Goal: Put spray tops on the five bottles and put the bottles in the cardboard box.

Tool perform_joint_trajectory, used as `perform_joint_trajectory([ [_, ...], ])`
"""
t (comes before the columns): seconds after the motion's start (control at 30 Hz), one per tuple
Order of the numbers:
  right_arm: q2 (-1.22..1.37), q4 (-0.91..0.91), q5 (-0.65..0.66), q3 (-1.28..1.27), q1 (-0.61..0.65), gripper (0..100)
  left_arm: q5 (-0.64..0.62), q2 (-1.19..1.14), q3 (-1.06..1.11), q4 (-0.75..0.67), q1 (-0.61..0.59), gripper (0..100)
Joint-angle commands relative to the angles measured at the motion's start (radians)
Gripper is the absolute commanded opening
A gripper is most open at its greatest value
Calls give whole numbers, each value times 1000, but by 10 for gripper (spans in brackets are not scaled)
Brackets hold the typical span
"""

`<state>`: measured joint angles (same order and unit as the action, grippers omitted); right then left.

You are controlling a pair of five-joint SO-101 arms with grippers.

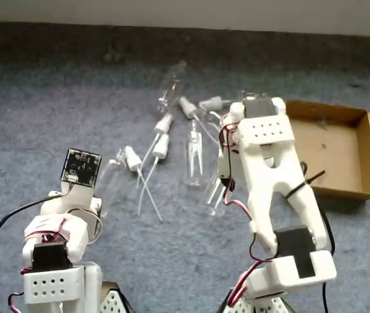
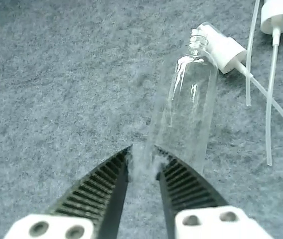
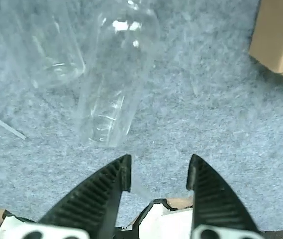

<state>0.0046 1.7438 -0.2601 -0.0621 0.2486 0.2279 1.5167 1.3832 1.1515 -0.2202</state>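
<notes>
Bottles [image 1: 195,153] first: from above, is any capped or packed?

None that I can tell. The cardboard box [image 1: 335,147] holds no bottle. The clear bottles lie on their sides on the carpet [image 1: 55,98], all outside the box. I count at least four, and my right arm [image 1: 273,156] may cover another. Five spray tops [image 1: 161,147] lie loose among them, farther from the box than that arm.

And your left wrist camera?

My left pincer [image 2: 142,154] is barely parted, grasping nothing that I can make out. Its tips are at the base of the far bottle [image 2: 186,99], the one farthest from the box. Its neck is bare; a loose spray top [image 2: 223,47] lies at the neck, not seated on it.

Your right wrist camera?

My right pincer [image 3: 160,167] is released, jaws half open and empty, just short of the base of the near bottle [image 3: 111,79], which lies near the cardboard box [image 3: 278,35]. A second bottle [image 3: 42,45] lies just beside it, on the side away from the box.

How far along, then?

At the very start, I judge: five tops to fit, five bottles to box.
</notes>
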Motion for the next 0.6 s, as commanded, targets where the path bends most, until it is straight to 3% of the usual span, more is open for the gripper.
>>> perform_joint_trajectory([
  [0.0, 41, 21, -15, 108, -15, 258, -9, 2, 61, -77, 12, 18],
  [0.17, 65, 18, -71, 160, 16, 322, -9, 2, 119, -161, 12, 18],
  [0.4, 70, 15, -405, 176, 82, 322, -9, 2, 127, -161, 10, 18],
  [0.57, 82, -64, -402, 137, 97, 322, -9, 2, 127, -161, 10, 18],
])
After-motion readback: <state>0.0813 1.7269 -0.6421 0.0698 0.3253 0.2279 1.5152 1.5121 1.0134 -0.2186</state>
